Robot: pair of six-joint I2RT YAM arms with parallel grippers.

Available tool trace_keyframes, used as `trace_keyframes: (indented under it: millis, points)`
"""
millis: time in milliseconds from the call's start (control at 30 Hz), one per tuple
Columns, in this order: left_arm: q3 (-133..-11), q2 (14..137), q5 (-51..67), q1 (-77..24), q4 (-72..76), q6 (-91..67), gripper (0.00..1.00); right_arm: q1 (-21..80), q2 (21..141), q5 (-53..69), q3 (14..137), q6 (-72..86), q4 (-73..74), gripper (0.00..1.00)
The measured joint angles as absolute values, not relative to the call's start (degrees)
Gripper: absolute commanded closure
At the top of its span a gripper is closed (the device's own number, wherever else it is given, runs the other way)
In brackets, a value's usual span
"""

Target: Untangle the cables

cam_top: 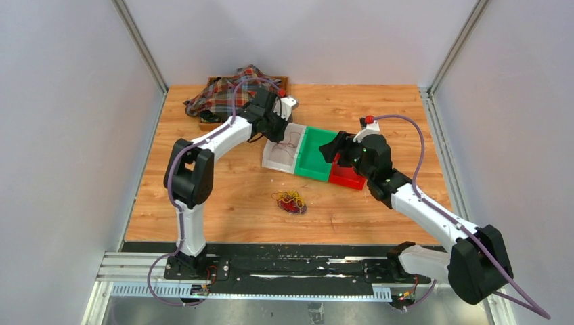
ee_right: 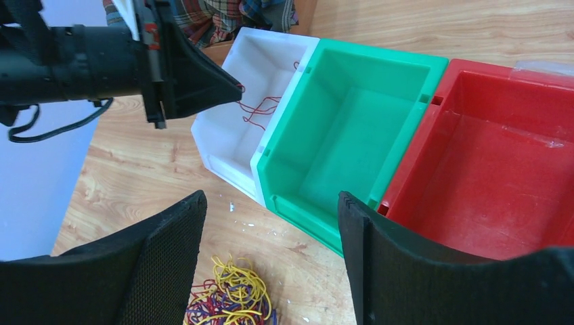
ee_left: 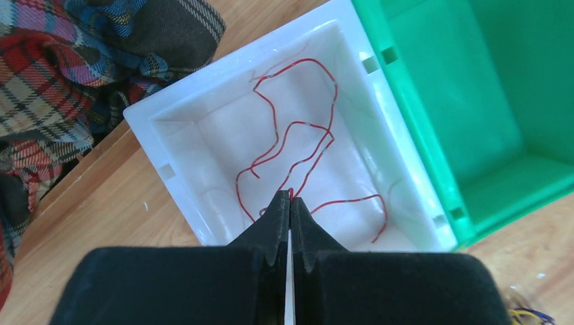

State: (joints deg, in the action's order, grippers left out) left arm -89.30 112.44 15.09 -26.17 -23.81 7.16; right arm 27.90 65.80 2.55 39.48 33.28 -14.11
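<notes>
Left wrist: left end effector (ee_left: 290, 198) pinches a red cable (ee_left: 334, 96).

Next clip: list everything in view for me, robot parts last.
cable tangle: one, yellow, red and dark blue, on the table near the bins
red cable: one, red, in the white bin
white bin: one, white, leftmost of the row
green bin: one, green, middle
red bin: one, red, rightmost
plaid cloth: one, checked, far left, over a wooden tray
table: one, wood
left gripper: black, shut, apparently pinching the red cable
right gripper: black, open
</notes>
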Motion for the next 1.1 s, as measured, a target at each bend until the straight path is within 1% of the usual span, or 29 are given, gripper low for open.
trace_keyframes:
  millis: [400, 433, 467, 533, 700, 800, 900, 933, 1100]
  points:
    - [-88.8, 116.4, 8.6, -28.4, -19.4, 13.5, 0.99, 27.8, 65.8, 4.7, 39.5, 33.4, -14.3, 0.30]
    - [-88.4, 116.4, 8.3, -28.4, -19.0, 13.8, 0.96, 27.8, 65.8, 4.8, 39.5, 33.4, -14.3, 0.30]
    - [-88.0, 116.4, 8.1, -28.4, -18.7, 14.2, 0.90, 27.8, 65.8, 5.0, 39.5, 33.4, -14.3, 0.30]
    - [-87.0, 116.4, 7.6, -28.4, -18.4, 14.6, 0.70, 27.8, 65.8, 5.1, 39.6, 33.4, -14.3, 0.30]
    - [-87.2, 116.4, 7.9, -28.4, -19.4, 14.7, 0.54, 27.8, 65.7, 5.6, 39.9, 33.3, -14.3, 0.30]
    - [-90.0, 116.4, 8.8, -28.4, -22.9, 15.0, 0.46, 27.7, 64.9, 6.0, 39.9, 33.1, -14.2, 0.30]
    - [-94.5, 116.4, 9.4, -28.4, -26.5, 15.9, 0.30, 27.7, 63.7, 6.0, 39.9, 33.0, -13.7, 0.30]
    - [-95.6, 116.4, 9.7, -28.4, -27.2, 16.2, 0.26, 27.7, 63.3, 6.0, 39.9, 32.9, -13.5, 0.30]
    - [-100.3, 115.9, 11.7, -28.4, -31.9, 16.8, 0.15, 27.7, 61.8, 6.0, 40.7, 32.3, -12.2, 0.30]
